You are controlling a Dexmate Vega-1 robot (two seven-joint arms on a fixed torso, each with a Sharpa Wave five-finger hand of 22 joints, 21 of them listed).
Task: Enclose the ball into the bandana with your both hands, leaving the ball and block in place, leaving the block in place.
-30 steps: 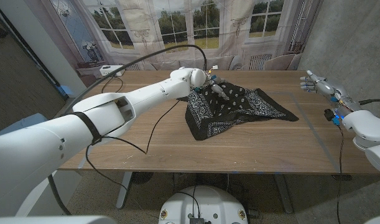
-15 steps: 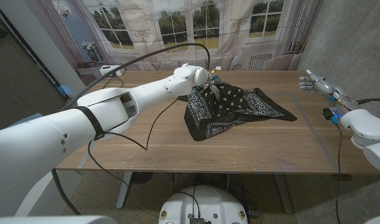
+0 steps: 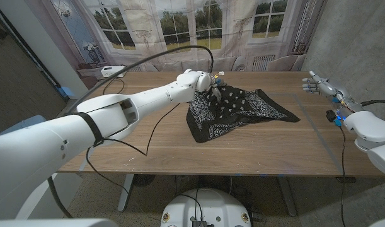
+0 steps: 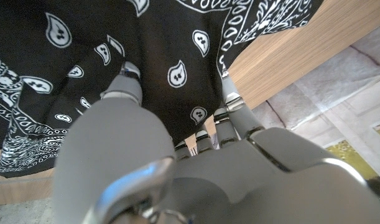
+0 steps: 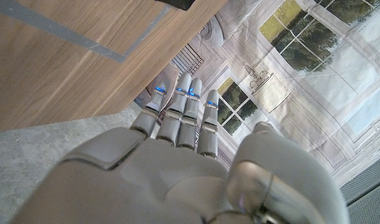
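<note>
Left robot hand: the left robot hand (image 3: 212, 92) sits at the upper middle of the head frame, at the far left corner of the bandana (image 3: 239, 110). In the left wrist view its fingers (image 4: 230, 102) and thumb lie on the black cloth (image 4: 158, 56); I cannot tell from here whether they are clamped on a fold of it or only pressing it.
Right robot hand: the right robot hand (image 3: 319, 83) is at the upper right edge of the head frame, beyond the tabletop (image 3: 198, 148) edge, fingers straight, slightly apart, with nothing in them. The right wrist view shows the same robot hand (image 5: 177, 168) with its fingertips past the wooden edge (image 5: 65, 68).
Bandana: black with white paisley, crumpled, centre of the head frame. Its long axis runs from lower left to upper right, one pointed corner aimed at the right side of the frame.
Ball and block: neither can be made out.
Backdrop: a printed window scene (image 3: 179, 25) hangs behind the tabletop.
</note>
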